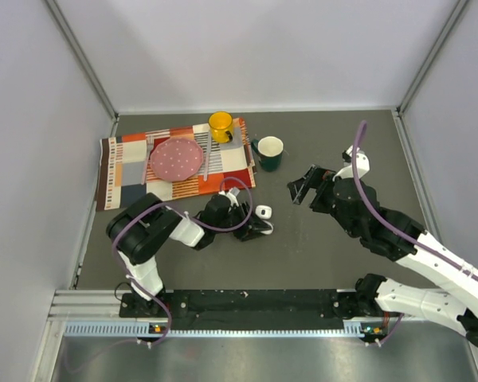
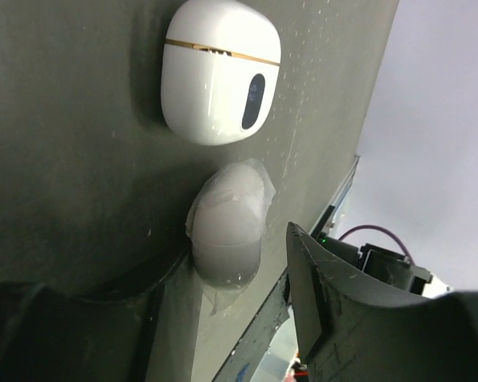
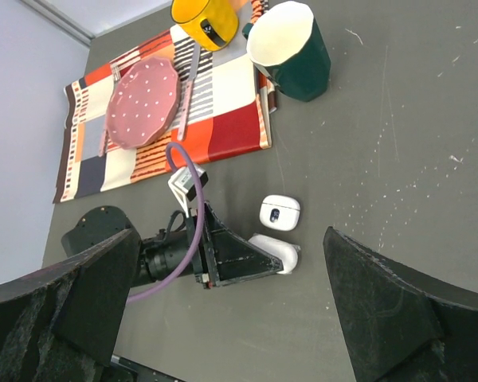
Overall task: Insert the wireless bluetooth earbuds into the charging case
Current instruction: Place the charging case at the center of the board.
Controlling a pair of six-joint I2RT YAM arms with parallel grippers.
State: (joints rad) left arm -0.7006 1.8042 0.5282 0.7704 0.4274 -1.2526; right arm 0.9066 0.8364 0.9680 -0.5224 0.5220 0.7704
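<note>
The charging case [image 2: 219, 72] is a small white pebble with a gold seam and a dark oval window. It lies shut on the dark table; it also shows as the case [image 1: 263, 212] and the case [image 3: 280, 212]. My left gripper [image 2: 267, 239] sits low on the table just beside the case, not touching it. A separate white wrapped object is in the gap between its two dark fingers [image 2: 323, 302]. My right gripper [image 1: 300, 189] hovers open to the right of the case. The earbuds are out of view.
A colourful checked placemat [image 1: 127, 171] lies at the back left with a pink dotted plate [image 1: 175, 157] and cutlery on it. A yellow mug [image 1: 221, 126] stands at its far edge. A dark green mug with a white inside [image 1: 269, 151] stands behind the case.
</note>
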